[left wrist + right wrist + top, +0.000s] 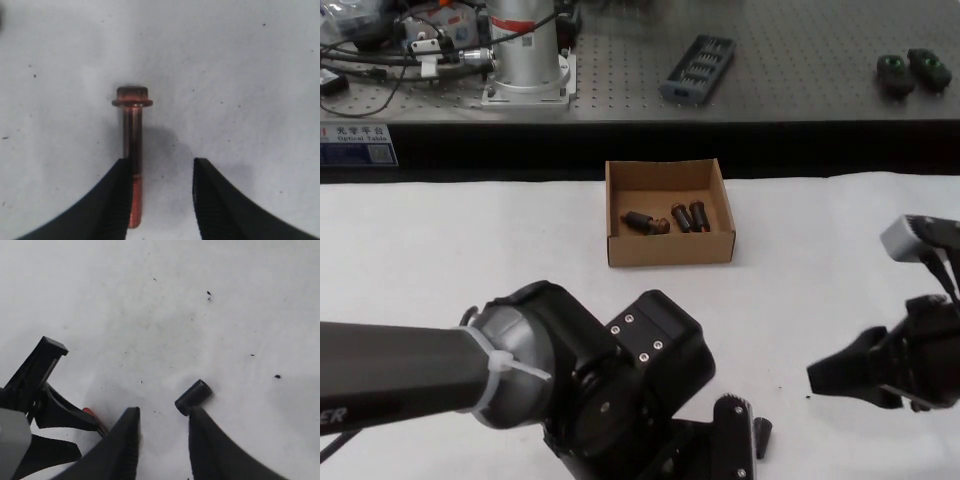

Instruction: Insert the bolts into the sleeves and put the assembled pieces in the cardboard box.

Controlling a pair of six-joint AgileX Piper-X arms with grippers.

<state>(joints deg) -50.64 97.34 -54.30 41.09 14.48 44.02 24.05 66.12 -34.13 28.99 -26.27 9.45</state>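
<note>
Left wrist view, item one: bolt (132, 150), coppery, flat on white cloth (240, 75). Its long axis runs out from the left gripper (162, 200), head pointing away, shank just beside one of the spread fingers. Judged rigid, light and prone to roll; take it across mid-shank. Item two: cardboard box (670, 250), mid-bench, holding assembled pieces (682, 217). Item three: sleeve (194, 396), on its side well below the spread right gripper (162, 440).

White cloth (440, 260), perforated table (800, 70) behind

Tool (162, 164) spread; bolt (132, 135) near one finger, on white surface (240, 75).
</note>
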